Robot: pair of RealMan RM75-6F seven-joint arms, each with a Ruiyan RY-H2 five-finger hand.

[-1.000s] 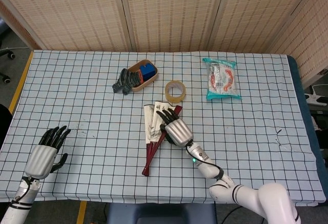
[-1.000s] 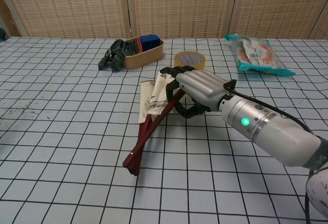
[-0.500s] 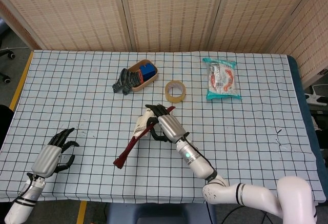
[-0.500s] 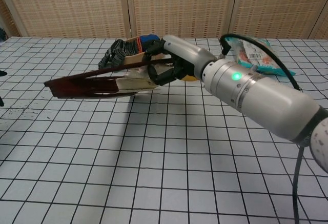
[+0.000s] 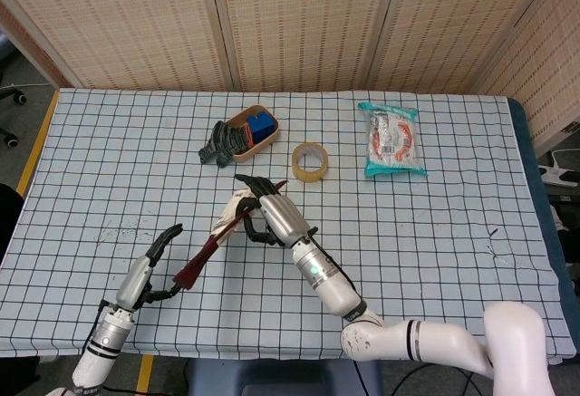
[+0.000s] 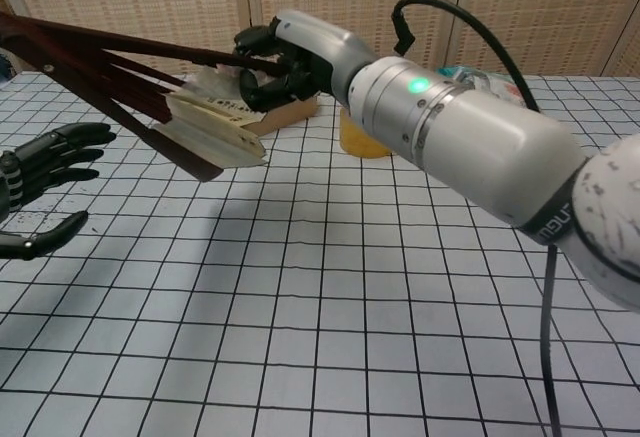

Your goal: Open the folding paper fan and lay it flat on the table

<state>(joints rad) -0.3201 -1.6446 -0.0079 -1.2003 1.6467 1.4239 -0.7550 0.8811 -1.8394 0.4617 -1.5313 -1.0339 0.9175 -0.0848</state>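
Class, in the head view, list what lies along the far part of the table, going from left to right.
Black cloth bundle → box with the blue item → tape roll → snack packet.

Your right robot hand (image 5: 270, 215) grips the folding paper fan (image 5: 220, 229) near its paper end, the dark ribs slanting down toward your left robot hand (image 5: 145, 272); that hand's fingers are spread just beside the fan's pivot end; behind on the table (image 5: 453, 224) lie a tape roll (image 5: 310, 161), a snack packet (image 5: 391, 140) and a small box (image 5: 251, 133).
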